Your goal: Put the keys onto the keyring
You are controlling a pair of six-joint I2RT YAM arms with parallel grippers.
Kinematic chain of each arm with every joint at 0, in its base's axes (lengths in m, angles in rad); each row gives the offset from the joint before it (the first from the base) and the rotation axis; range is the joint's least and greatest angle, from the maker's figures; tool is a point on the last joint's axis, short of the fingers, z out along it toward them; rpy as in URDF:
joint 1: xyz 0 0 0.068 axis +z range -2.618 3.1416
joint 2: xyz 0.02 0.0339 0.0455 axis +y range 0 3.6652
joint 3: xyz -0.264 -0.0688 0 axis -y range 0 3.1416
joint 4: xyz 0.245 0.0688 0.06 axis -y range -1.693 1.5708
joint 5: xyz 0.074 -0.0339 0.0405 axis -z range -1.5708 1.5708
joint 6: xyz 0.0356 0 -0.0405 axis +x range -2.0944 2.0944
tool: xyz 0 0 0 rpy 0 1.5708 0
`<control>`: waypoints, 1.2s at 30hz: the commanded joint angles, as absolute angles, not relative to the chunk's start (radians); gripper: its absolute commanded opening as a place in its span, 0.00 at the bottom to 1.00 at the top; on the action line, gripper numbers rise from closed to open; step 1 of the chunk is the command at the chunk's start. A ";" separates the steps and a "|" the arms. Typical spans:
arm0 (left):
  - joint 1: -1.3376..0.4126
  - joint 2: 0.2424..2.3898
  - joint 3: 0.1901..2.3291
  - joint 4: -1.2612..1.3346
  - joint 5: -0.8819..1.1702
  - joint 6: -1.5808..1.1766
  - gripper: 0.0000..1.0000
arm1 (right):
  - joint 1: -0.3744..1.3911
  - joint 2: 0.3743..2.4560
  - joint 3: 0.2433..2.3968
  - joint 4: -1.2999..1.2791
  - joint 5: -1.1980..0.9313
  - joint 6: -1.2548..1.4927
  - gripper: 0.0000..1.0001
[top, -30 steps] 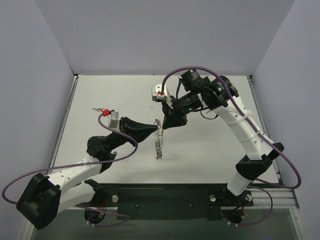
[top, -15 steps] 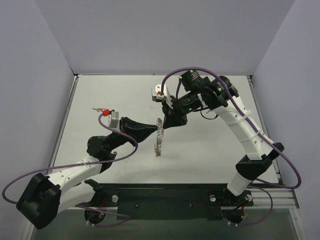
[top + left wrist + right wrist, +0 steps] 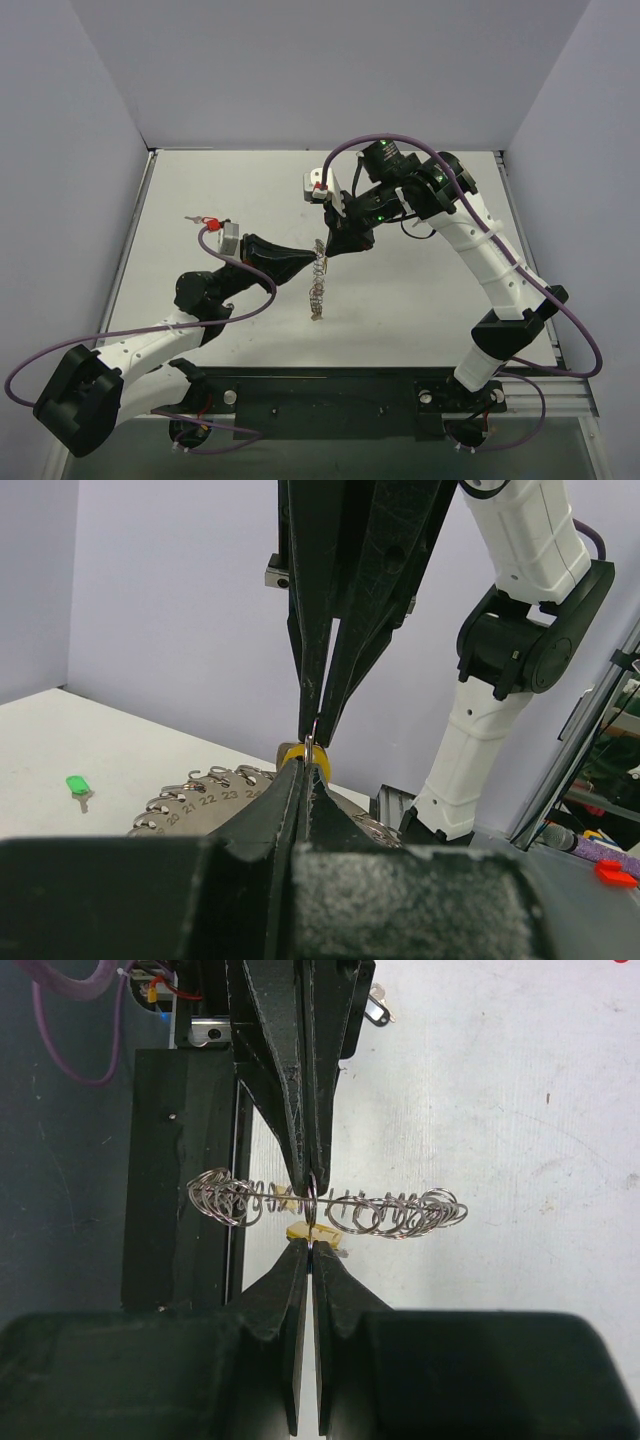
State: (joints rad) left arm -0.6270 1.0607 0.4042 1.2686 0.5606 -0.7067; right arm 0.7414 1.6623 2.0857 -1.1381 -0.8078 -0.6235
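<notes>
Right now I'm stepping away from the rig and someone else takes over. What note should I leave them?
The left gripper is shut, seemingly pinching the keyring at its rim and holding it edge-on.
The right gripper is shut, seemingly on the yellow key, tip to tip with the left at the ring's wire.
Loose on the table: green key, red key.
Done: ring and yellow key are gripped and meet. No key visibly hangs on the ring.
Left: thread the yellow key, then the loose ones.
</notes>
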 commanded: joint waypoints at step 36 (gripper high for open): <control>-0.632 1.069 0.419 1.460 0.581 -0.741 0.00 | 0.753 1.669 2.079 -1.101 -0.801 -0.578 0.00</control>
